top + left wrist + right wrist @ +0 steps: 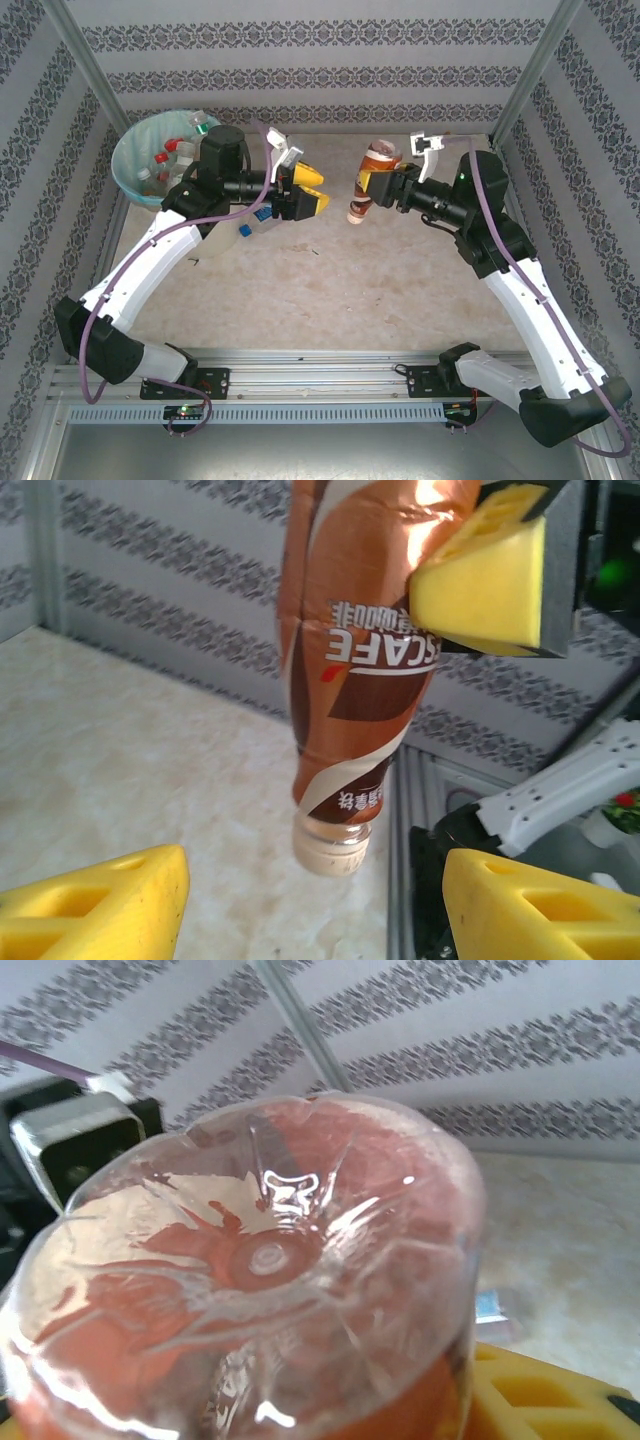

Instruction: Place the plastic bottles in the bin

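Note:
My right gripper is shut on a brown coffee bottle and holds it in the air over the back of the table, cap down. In the left wrist view the same bottle hangs ahead with its cream cap lowest, a yellow right finger pressed to its side. My left gripper is open and apart from the bottle, its yellow fingers spread wide to the left of it. The bottle's clear base looms in the right wrist view. The bin stands at the back left with several bottles inside.
A clear bottle with a blue label lies on the marble table beside my left forearm. Patterned walls and metal posts close in the back and sides. An aluminium rail runs along the near edge.

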